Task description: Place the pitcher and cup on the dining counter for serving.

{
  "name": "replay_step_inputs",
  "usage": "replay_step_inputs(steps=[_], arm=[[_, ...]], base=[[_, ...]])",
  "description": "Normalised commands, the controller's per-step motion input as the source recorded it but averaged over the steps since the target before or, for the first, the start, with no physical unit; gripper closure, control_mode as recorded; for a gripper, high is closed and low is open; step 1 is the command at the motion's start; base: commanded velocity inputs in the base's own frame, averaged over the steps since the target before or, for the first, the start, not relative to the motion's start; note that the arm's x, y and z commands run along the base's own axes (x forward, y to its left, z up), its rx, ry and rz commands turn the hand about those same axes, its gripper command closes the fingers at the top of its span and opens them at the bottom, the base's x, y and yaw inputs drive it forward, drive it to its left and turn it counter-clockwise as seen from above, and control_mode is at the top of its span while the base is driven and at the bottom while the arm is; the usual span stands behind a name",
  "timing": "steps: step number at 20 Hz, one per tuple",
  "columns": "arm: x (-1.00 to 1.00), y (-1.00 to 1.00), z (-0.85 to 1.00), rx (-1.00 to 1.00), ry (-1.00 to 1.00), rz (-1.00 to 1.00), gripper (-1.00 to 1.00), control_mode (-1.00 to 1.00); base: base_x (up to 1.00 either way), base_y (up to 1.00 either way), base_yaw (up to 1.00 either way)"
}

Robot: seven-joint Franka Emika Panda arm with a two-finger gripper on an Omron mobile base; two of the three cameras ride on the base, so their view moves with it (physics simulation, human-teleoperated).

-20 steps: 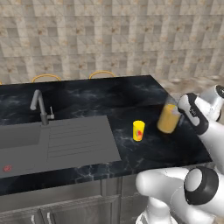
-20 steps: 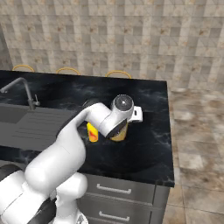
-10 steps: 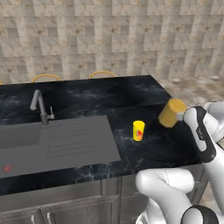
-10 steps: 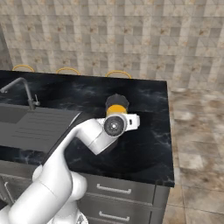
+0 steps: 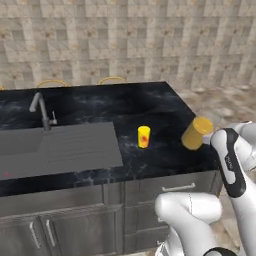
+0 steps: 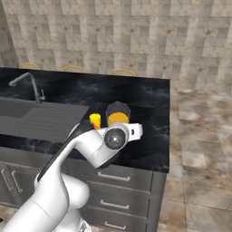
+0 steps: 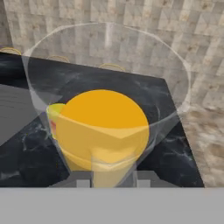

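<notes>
Tool closed on the pitcher — clear cylinder, orange in its lower part, tilted and lifted off the counter at its right end, near the front edge. Hand view looks straight into the pitcher's open mouth, with the two grey fingertips gripping its handle. Cup — small, yellow, red mark on its side — stands upright on the black counter, left of the pitcher and apart from it, just right of the grey drainboard. Faucet rises behind the sink.
</notes>
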Motion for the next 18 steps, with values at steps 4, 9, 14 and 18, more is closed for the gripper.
replay_step_inputs(steps=[4, 9, 14, 18], arm=[[0.0, 0.0, 0.0, 0.0, 0.0, 0.0, 1.0, 1.0], [0.0, 0.0, 0.0, 0.0, 0.0, 0.0, 1.0, 1.0], [0.0, 0.0, 0.0, 0.0, 0.0, 0.0, 1.0, 1.0], [0.0, 0.0, 0.0, 0.0, 0.0, 0.0, 1.0, 1.0]], base=[[-0.91, -1.0, 0.08], [-0.37, -1.0, 0.09], [0.14, -1.0, 0.18], [0.87, -1.0, 0.27]])
